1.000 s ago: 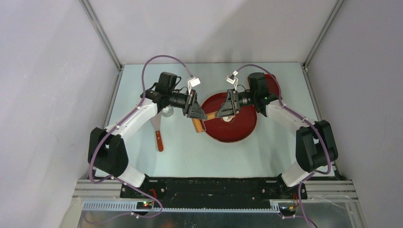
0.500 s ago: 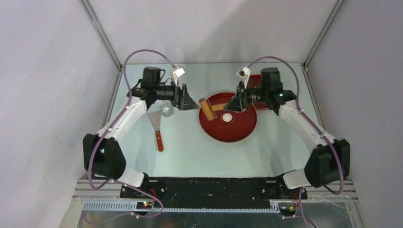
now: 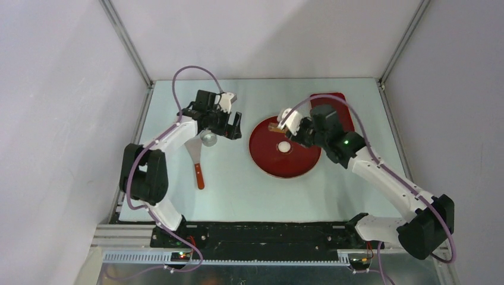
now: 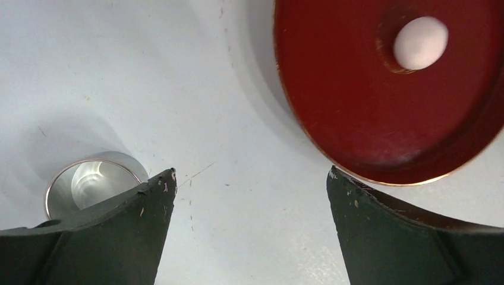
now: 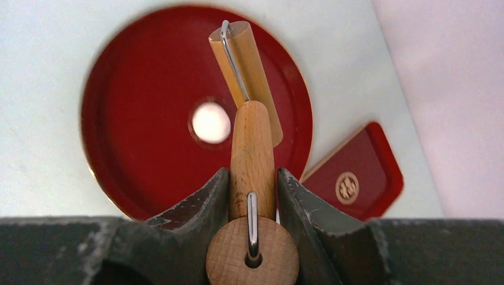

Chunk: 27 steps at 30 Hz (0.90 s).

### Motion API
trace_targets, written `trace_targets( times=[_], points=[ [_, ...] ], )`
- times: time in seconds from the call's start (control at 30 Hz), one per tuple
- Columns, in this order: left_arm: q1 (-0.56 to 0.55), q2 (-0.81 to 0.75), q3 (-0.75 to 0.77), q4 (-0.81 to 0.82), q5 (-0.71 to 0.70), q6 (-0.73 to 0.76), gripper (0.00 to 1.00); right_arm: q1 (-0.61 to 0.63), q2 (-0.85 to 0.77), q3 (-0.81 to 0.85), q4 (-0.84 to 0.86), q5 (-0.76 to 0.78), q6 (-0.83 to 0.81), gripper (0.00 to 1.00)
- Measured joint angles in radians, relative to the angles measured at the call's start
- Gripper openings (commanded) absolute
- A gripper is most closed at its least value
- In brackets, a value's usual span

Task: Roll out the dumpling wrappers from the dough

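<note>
right gripper (image 5: 252, 175): clamped on light wooden rolling pin (image 5: 252, 136)
left gripper (image 4: 251, 172): jaws apart
small white dough ball (image 5: 211, 123): ahead of right jaws

White-shelled left arm (image 3: 172, 138) and right arm (image 3: 383, 178), black joint housings, looping purple cables (image 3: 196, 67), scuffed dark-grey wedge fingers (image 4: 113, 237), a small green light (image 3: 345, 142) on the right.

The left hand (image 4: 251, 171) is hiding part of the metal ring (image 4: 89, 181); picture edges are cutting off the red plate (image 4: 356, 107).
</note>
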Motion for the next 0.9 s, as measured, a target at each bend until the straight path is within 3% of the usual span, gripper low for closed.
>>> trace_targets(
  times=[0.37,0.7,0.9],
  points=[
    [-0.076,0.085,0.022,-0.008,-0.086,0.048,1.0,0.172,0.072,-0.19,0.171,0.402,-0.246,0.0],
    [-0.116,0.216,0.101,0.007,-0.116,-0.01,0.96,0.242,0.155,-0.193,0.242,0.491,-0.29,0.0],
    [-0.12,0.271,0.101,0.008,-0.116,-0.056,0.95,0.25,0.161,-0.193,0.211,0.462,-0.282,0.0]
  ],
)
